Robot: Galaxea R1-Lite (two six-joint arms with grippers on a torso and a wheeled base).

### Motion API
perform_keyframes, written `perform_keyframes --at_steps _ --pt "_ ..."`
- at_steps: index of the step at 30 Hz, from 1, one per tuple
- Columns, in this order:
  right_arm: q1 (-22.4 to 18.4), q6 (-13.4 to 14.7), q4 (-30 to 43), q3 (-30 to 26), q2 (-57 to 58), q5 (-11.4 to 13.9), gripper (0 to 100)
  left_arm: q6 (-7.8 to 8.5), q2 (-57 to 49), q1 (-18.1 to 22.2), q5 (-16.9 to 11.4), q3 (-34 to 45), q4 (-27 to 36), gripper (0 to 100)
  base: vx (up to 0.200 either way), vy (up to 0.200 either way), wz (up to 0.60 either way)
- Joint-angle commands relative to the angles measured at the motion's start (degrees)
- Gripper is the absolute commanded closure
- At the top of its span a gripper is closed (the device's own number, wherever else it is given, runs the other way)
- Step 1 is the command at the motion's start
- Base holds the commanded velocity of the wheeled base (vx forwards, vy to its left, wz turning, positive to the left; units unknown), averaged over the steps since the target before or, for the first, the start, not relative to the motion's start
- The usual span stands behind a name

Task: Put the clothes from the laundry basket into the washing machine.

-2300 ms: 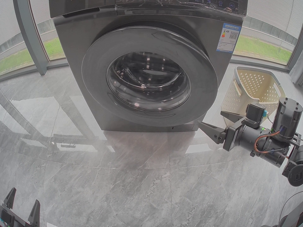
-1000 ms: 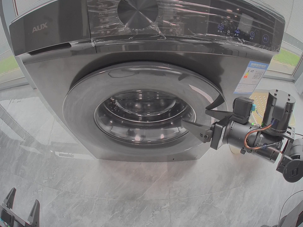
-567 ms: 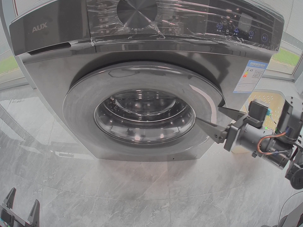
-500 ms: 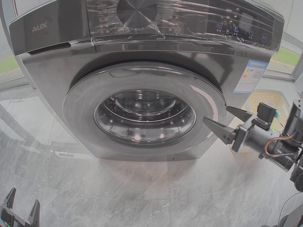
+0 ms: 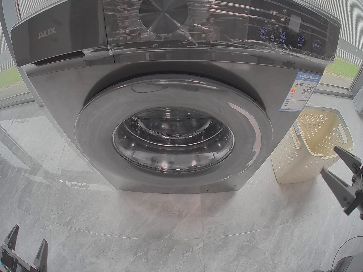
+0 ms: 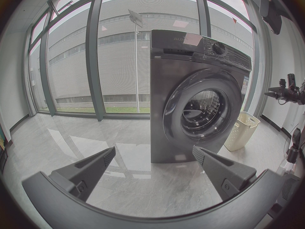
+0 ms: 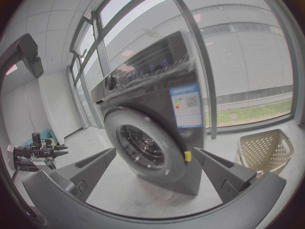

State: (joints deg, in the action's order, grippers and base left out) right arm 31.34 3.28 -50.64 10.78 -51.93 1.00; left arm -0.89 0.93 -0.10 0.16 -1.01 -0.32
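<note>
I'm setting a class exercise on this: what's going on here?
The robot faces a washing machine whose door looks shut. The laundry basket stands on the floor to the machine's right, looking empty. The right gripper hangs open and empty near the basket; the left gripper sits low, open, empty.

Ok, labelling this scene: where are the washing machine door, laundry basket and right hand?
washing machine door (image 5: 173, 139), head view, glass centre.
laundry basket (image 5: 288, 163), head view, outer wall.
right hand (image 5: 329, 158), head view, between fingertips.

Wrist: dark grey right gripper (image 5: 328, 158) — cut off by head view's edge.
Floor: cream perforated plastic laundry basket (image 5: 298, 163) — hidden by its wall.
</note>
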Motion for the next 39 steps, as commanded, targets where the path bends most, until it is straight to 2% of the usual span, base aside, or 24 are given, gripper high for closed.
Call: perform_keyframes --at_steps 1,2,4,5,7,13,18,21,24,25,26,29,33,36,39 --pt "-8.14 -2.05 10.03 -1.28 19.50 0.32 0 0.01 -0.84 0.01 0.02 1.01 -0.03 0 0.000 0.000 0.00" --pt "-8.67 -2.22 11.26 -1.11 20.38 0.32 0 0.01 -0.75 0.01 0.02 1.01 -0.03 0 0.000 0.000 0.00" --pt "-12.88 -2.75 17.94 -1.11 25.13 0.76 0 0.01 -0.75 0.01 0.02 1.01 -0.03 0 0.000 0.000 0.00" --pt "-13.41 -2.93 18.65 -1.11 25.56 0.85 0 0.01 -0.75 0.01 0.02 1.01 -0.03 0 0.000 0.000 0.00" --pt "-18.07 -4.33 22.51 -1.64 28.55 1.46 0 0.01 -0.75 0.01 0.02 1.01 -0.03 0 0.000 0.000 0.00" --pt "-24.75 -4.33 23.57 -3.31 33.74 2.60 0 0.01 -0.75 0.01 0.02 1.01 -0.03 0 0.000 0.000 0.00" --pt "-28.79 -4.42 25.42 -9.81 40.51 2.78 0 0.01 -0.75 0.01 0.02 1.01 -0.03 0 0.000 0.000 0.00" --pt "-30.02 -4.42 32.27 -10.78 46.04 2.60 0 0.01 -0.75 0.01 0.02 1.01 -0.03 0 0.000 0.000 0.00" --pt "-31.34 -4.95 47.74 -10.78 51.93 1.81 0 0.01 -0.84 0.01 0.02 1.01 -0.03 0 0.000 0.000 0.00" --pt "-31.34 -4.95 47.74 -10.78 51.93 1.81 0 0.01 -0.84 0.01 0.02 1.01 -0.03 0 0.000 0.000 0.00" --pt "-31.43 -4.77 50.55 -10.78 51.14 -0.82 0 0.01 -0.84 0.01 0.02 1.01 -0.03 0 0.000 0.000 0.00" --pt "-31.34 -3.02 50.64 -10.78 51.14 -2.85 0 0.01 -0.75 0.01 0.02 1.01 -0.03 0 0.000 0.000 0.00" --pt "-31.34 -2.31 50.64 -10.78 51.14 -3.20 0 0.01 -0.75 0.01 0.02 1.01 -0.03 0 0.000 0.000 0.00" --pt "-31.43 -3.02 50.73 -10.78 51.05 -2.93 0 0.01 -0.75 0.01 0.02 1.01 -0.03 0 0.000 0.000 0.00" --pt "-31.08 -3.46 51.08 -10.60 51.14 -1.35 0 0.01 -0.75 0.01 0.02 1.01 -0.03 0 0.000 0.000 0.00"
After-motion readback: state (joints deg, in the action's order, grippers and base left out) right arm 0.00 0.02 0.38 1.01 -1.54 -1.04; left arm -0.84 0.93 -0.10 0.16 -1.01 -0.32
